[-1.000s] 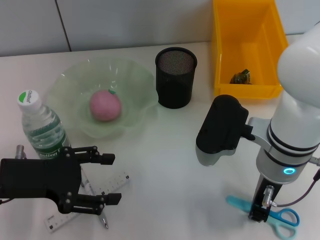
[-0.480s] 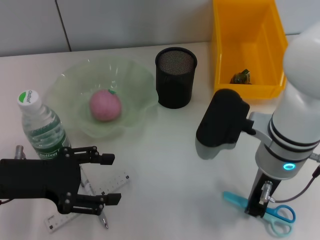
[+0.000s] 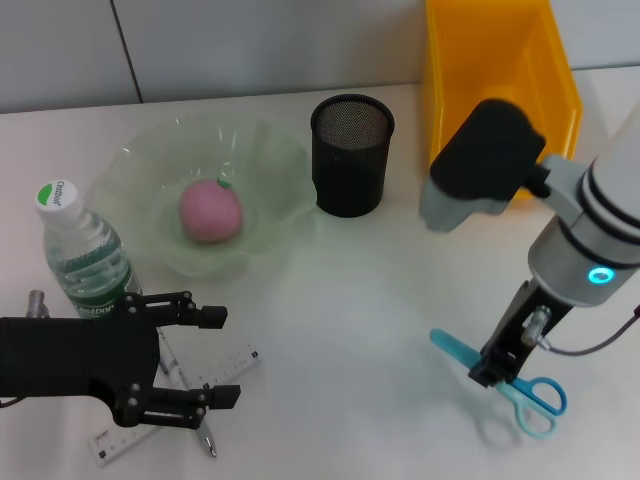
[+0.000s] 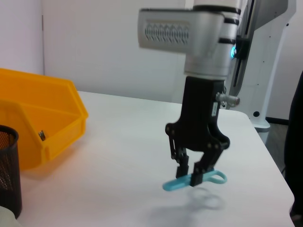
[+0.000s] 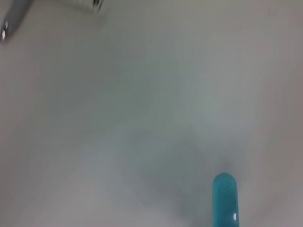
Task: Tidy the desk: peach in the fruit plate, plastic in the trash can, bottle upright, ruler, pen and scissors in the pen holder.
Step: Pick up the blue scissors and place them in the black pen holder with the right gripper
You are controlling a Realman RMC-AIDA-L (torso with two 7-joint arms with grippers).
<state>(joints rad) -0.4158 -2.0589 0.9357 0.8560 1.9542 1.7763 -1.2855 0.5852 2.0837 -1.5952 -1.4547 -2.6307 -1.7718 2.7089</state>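
Note:
My right gripper (image 3: 490,375) is shut on the light blue scissors (image 3: 450,348) and holds them just above the desk (image 3: 350,320), their shadow beneath. The left wrist view shows the same hold on the scissors (image 4: 173,184). My left gripper (image 3: 220,357) hangs open over the white ruler (image 3: 235,362) and the pen (image 3: 207,441) at the front left. The bottle (image 3: 82,255) stands upright beside it. The peach (image 3: 211,211) lies in the fruit plate (image 3: 135,160). The pen holder (image 3: 350,155) stands behind centre. My right arm hides the plastic.
The orange-yellow trash can (image 3: 500,60) stands at the back right, just behind my right arm's forearm. White desk stretches between the pen holder and the scissors. The right wrist view shows bare desk, the scissors' blade tip (image 5: 225,198) and the ends of the pen and ruler.
My right gripper has lifted the scissors off the desk and carried them slightly left. The right forearm has swung back toward the trash can. The left arm has not moved.

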